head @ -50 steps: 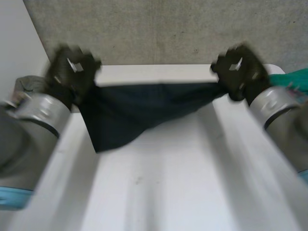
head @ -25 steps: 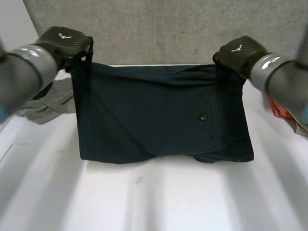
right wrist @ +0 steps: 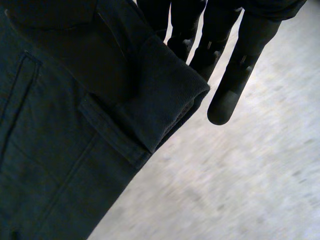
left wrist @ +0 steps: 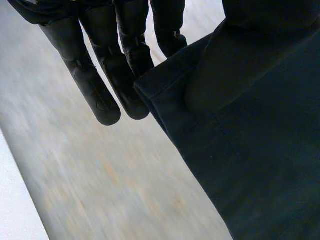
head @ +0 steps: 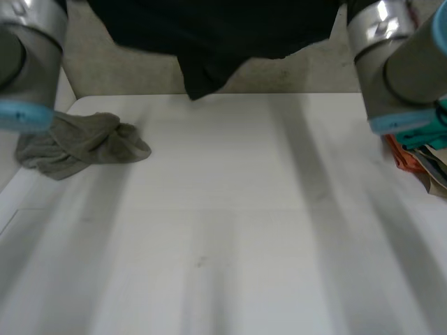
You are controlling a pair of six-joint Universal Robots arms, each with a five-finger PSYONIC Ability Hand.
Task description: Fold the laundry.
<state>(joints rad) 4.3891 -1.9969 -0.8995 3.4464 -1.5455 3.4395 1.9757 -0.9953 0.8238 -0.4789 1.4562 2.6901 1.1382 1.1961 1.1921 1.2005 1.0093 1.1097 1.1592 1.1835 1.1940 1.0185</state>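
Dark navy cloth garment (head: 209, 28) hangs in the air at 12 o'clock above the white counter (head: 230, 223), left hand (left wrist: 107, 75) and right hand (right wrist: 235, 65) each pinching its upper edge with straight fingers; crumpled grey cloth (head: 80, 143) lies at 10 o'clock

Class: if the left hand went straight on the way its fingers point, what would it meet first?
Likely the grey surface beyond the left hand; the dark garment hangs beside that line.

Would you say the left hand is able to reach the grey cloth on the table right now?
Probably not yet: the left hand is pinching the dark garment, held up above the table. The grey cloth itself lies uncovered.
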